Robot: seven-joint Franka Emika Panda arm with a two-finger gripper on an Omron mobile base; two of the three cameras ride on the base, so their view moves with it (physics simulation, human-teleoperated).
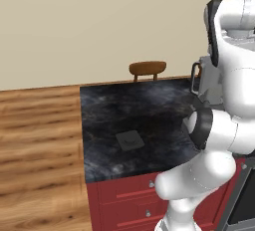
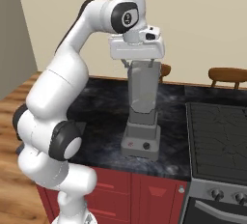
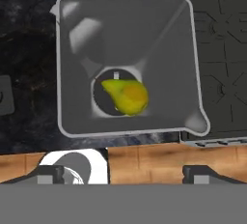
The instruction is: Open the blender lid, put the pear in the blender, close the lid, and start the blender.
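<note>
The grey blender (image 2: 143,117) stands on the dark stone counter (image 2: 96,107), its jar uncovered. In the hand view I look straight down into the jar (image 3: 126,63), and the yellow-green pear (image 3: 127,96) lies at its bottom over the blade hub. My gripper (image 2: 141,63) hovers just above the jar's rim, open, with nothing between its fingers (image 3: 48,174). The blender lid (image 1: 130,140) lies flat on the counter, left of the blender and nearer the front edge; a sliver of the lid (image 3: 4,95) also shows at the hand view's left edge.
A black stove top (image 2: 217,136) adjoins the counter just right of the blender. Wooden chairs (image 1: 147,68) (image 2: 229,76) stand behind the counter. Red drawers (image 1: 129,195) sit below the front edge. The counter's left edge drops to wood floor (image 1: 40,140).
</note>
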